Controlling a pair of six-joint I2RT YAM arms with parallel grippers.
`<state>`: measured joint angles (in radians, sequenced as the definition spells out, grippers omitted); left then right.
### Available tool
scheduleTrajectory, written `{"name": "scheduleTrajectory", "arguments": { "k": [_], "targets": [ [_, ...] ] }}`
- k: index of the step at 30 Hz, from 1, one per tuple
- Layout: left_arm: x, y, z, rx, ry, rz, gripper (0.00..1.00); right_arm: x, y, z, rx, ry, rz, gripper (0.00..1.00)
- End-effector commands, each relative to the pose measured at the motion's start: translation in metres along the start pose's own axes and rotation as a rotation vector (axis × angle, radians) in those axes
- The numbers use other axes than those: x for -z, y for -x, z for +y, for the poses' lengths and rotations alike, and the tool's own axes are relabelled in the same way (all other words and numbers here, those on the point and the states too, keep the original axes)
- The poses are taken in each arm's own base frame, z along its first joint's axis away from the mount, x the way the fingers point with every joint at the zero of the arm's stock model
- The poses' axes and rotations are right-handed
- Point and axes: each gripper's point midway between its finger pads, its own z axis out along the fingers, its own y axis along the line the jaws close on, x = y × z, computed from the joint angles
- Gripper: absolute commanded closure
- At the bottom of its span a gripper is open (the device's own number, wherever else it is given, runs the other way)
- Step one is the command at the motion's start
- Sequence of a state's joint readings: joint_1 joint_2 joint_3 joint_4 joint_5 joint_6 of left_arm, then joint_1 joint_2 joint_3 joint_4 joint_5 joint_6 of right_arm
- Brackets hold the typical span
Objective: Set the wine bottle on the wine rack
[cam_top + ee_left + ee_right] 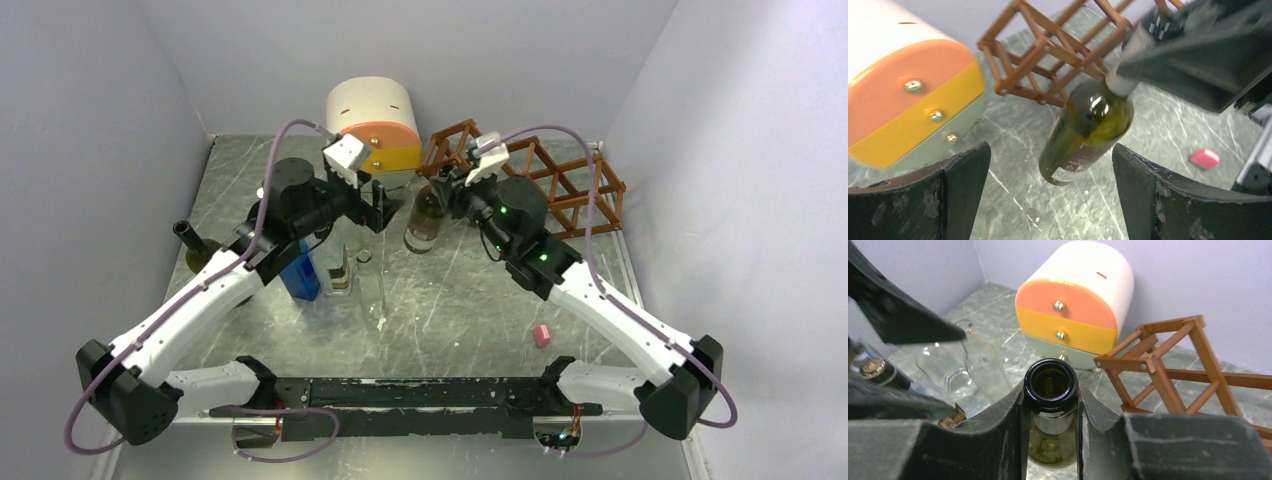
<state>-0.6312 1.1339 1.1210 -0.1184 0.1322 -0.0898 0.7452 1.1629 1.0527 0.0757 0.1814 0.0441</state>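
A dark green wine bottle hangs tilted above the table, just left of the reddish-brown lattice wine rack. My right gripper is shut on the bottle's neck; in the right wrist view the open mouth sits between the two pads of the gripper. The left wrist view shows the bottle held off the table, with the rack behind it. My left gripper is open and empty, a short way left of the bottle, its pads wide apart.
A cream-and-orange drawer cabinet stands at the back, left of the rack. Clear glassware, a blue object and another dark bottle lie under the left arm. A small pink block lies at the right front.
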Motion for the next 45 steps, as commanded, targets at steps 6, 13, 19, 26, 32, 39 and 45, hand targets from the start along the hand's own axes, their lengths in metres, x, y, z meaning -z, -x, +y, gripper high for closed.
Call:
{"name": "scheduleTrajectory", "arguments": {
  "k": [6,13,19,26,32,39,45],
  "targets": [
    [-0.049,-0.044,-0.033,-0.118,-0.283,0.035,0.05,0.042,0.104,-0.014,-0.193,-0.071,-0.234,1.0],
    [-0.056,-0.057,-0.059,-0.115,-0.461,0.0,0.01,0.06,0.128,-0.011,-0.26,-0.042,-0.256,1.0],
    [-0.05,-0.057,-0.083,-0.129,-0.624,-0.046,0.04,0.072,0.141,0.002,-0.292,0.045,-0.294,1.0],
    [-0.039,-0.055,-0.098,-0.181,-0.74,-0.063,0.14,0.086,0.148,0.016,-0.278,0.143,-0.323,1.0],
    [-0.033,-0.042,-0.102,-0.264,-0.767,-0.127,0.56,0.1,0.147,0.03,-0.264,0.237,-0.328,1.0],
    [-0.029,-0.01,-0.097,-0.417,-0.719,-0.241,0.93,0.112,0.141,0.031,-0.285,0.246,-0.287,0.51],
    [-0.029,0.043,-0.082,-0.669,-0.579,-0.372,0.93,0.125,0.131,0.002,-0.3,0.087,-0.217,0.23]
  ]
}}
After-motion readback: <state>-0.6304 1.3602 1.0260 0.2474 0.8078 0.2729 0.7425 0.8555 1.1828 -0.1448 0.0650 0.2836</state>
